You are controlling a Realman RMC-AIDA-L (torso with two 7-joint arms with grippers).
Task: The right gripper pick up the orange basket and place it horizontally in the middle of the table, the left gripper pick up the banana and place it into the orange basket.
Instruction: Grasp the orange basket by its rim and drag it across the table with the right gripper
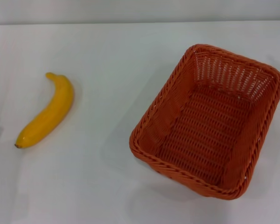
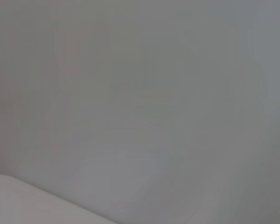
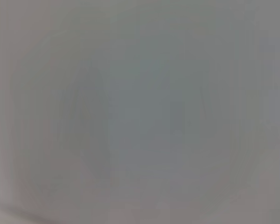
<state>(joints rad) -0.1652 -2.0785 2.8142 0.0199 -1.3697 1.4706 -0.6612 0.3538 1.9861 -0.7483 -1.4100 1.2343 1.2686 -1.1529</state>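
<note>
The orange basket (image 1: 207, 121) sits angled on the table (image 1: 107, 186), well apart from the banana (image 1: 46, 112); neither end effector shows.

Neither arm nor tool visible in any view.

head view: looks forward and down on table (image 1: 107, 186), moderately near
left wrist view: faces blank grey surface
right wrist view: same
shared: cannot tell
</note>
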